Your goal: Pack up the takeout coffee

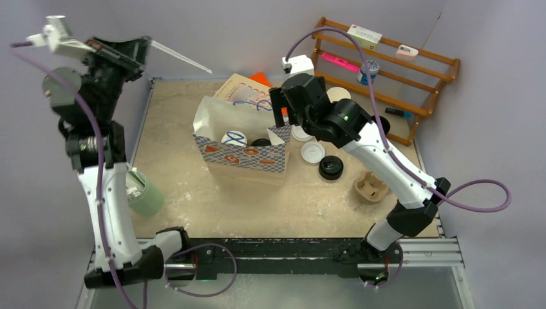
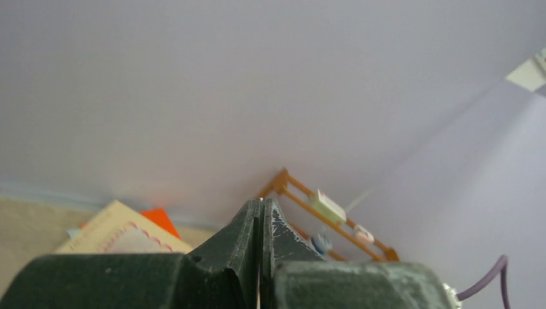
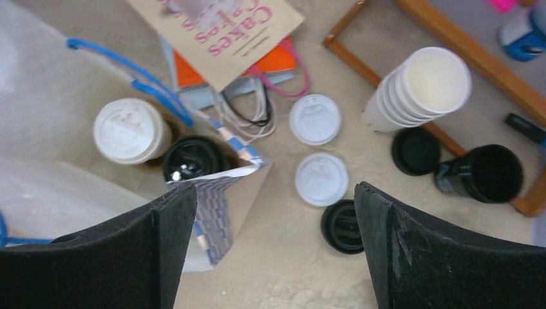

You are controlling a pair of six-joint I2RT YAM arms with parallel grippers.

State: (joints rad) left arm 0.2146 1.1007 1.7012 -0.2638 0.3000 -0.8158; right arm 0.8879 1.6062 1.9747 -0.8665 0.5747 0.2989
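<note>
Takeout coffee cups both sit inside paper bag (image 1: 248, 158), upright, side by side: white-lid cup (image 3: 132, 131) on the left and black-lid cup (image 3: 193, 158) just beside it, touching or nearly so, near the bag's corner in the right wrist view. Bag stands open on table (image 1: 257, 206), roughly mid-table, blue handles showing.

Right gripper (image 3: 273, 190) is spread wide, nothing between the fingers, and hangs above the bag's corner and the bare table beside it. Left gripper (image 2: 262, 205) is clenched tight with the fingers pressed together, grasping a thin white stick. It is raised high off the table and aimed at the back wall.

Loose on the table right of the bag: two white lids (image 3: 315, 119), one black lid (image 3: 341, 225) near them, another black lid (image 3: 416, 151) farther right. Stack of lidless white cups (image 3: 418, 87) stands by the wooden rack (image 1: 386, 71). An open black cup (image 3: 483, 172) stands upright by the rack's frame. Cardboard carrier (image 1: 370, 187) is on the table's right side, well apart from the bag. Cakes book (image 3: 219, 32) lies behind the bag.
</note>
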